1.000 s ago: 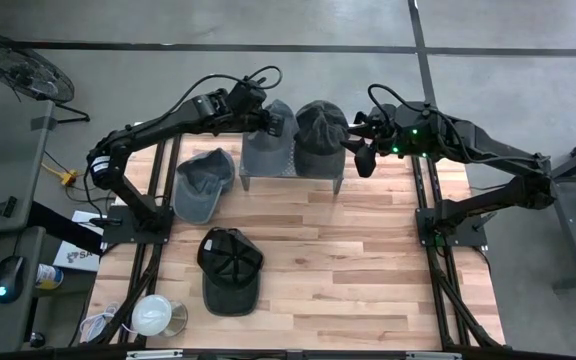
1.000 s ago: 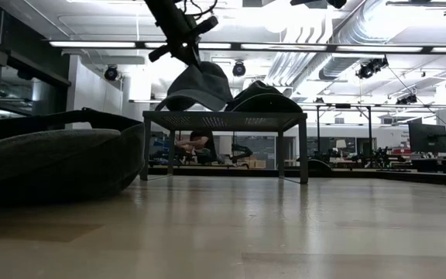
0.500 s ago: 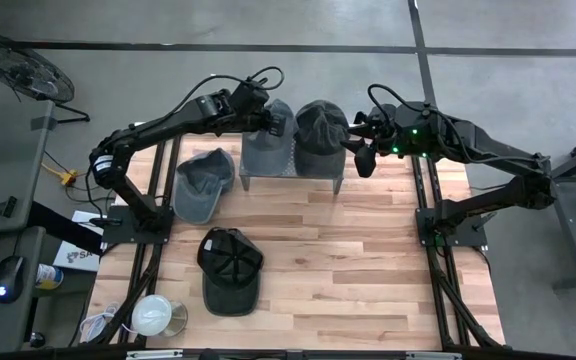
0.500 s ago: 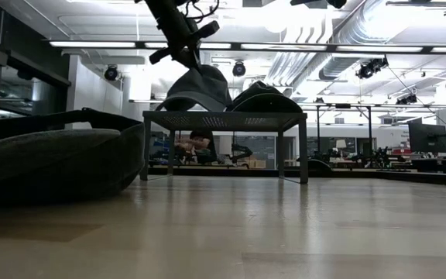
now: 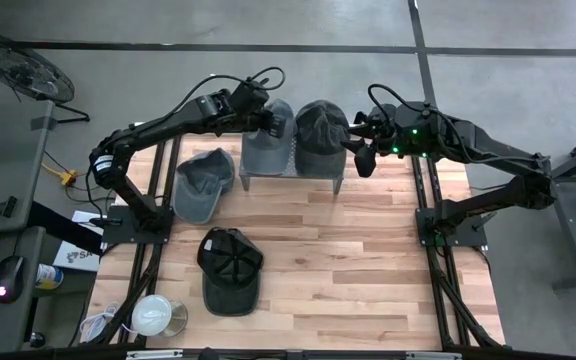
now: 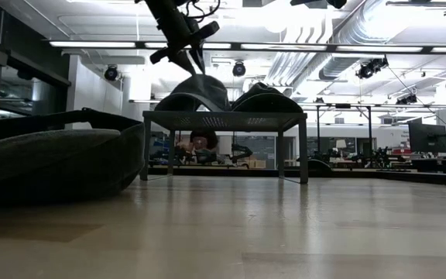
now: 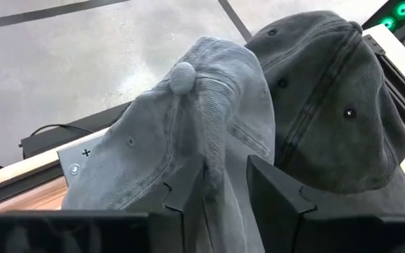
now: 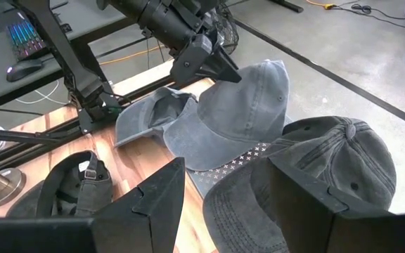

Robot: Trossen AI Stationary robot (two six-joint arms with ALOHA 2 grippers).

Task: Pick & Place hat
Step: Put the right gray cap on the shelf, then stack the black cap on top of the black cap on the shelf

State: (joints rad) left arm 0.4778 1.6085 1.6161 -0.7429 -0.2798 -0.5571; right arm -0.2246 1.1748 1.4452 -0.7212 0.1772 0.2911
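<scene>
A: Where is the left gripper [image 5: 272,122]?

B: Over the grey hat [image 5: 266,140] lying on the metal rack [image 5: 290,177] at the table's [image 5: 368,260] far edge. Its fingers [image 7: 188,186] straddle a fold of the crown; whether they pinch it, I cannot tell.

A: And the right gripper [image 5: 360,155]?

B: Parted, empty, beside the dark hat [image 5: 318,135] on the rack's right end.

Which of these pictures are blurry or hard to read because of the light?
Low view: ceiling lights glare from behind, so the caps on the rack read as dark shapes, and the near cap is a soft blur. Left wrist view: the left hand is blurred at the bottom, while the grey cap is sharp. High view: evenly lit, no glare.
</scene>
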